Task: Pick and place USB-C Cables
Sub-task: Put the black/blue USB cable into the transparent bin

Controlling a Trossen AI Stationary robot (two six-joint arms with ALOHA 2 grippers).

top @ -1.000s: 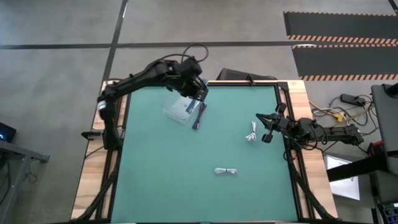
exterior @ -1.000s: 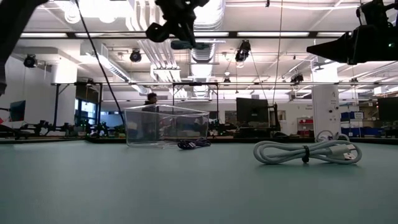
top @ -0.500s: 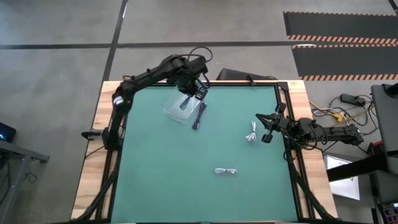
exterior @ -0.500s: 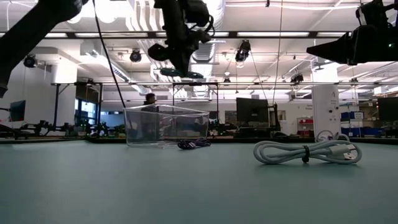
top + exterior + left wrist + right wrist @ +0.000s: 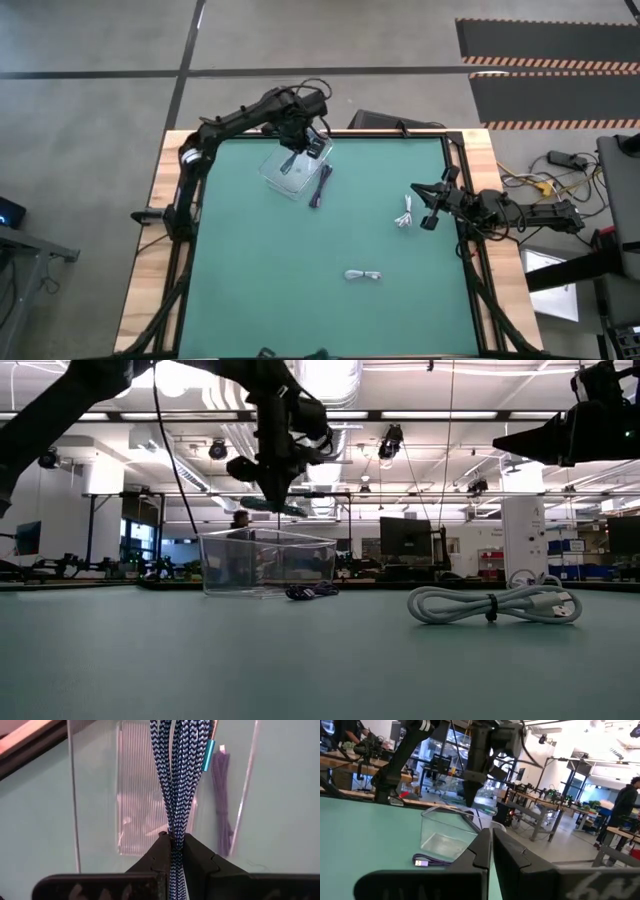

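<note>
My left gripper (image 5: 300, 150) hangs over the clear plastic box (image 5: 288, 172), shut on the dark teal braided cable bundle (image 5: 177, 775); the low view shows the teal cable (image 5: 272, 506) just above the box (image 5: 268, 562). The dark purple cable (image 5: 320, 187) lies on the mat beside the box's right wall. One white cable (image 5: 404, 213) lies right of centre, close to my right gripper (image 5: 428, 207), which is shut and touches nothing. The other white cable (image 5: 363, 275) lies toward the near edge. My left gripper pinches the teal cable bundle (image 5: 175, 840) between its two fingers, several strands together. The fingers come from above, pointing down. The bundle is lifted clear and lies roughly level across the fingertips above the box, its teal connector (image 5: 209, 755) at one end.
The box stands near the far-left part of the green mat (image 5: 300, 290), whose middle and near-left are bare. A wooden frame (image 5: 150, 280) borders the mat. Workbenches and a person (image 5: 625, 805) show in the room beyond.
My left gripper has come down with the teal cable and shifted a little toward the table's left, from above the box's right wall to over its inside. The cable now hangs just above the box rim. The right arm has kept still.
</note>
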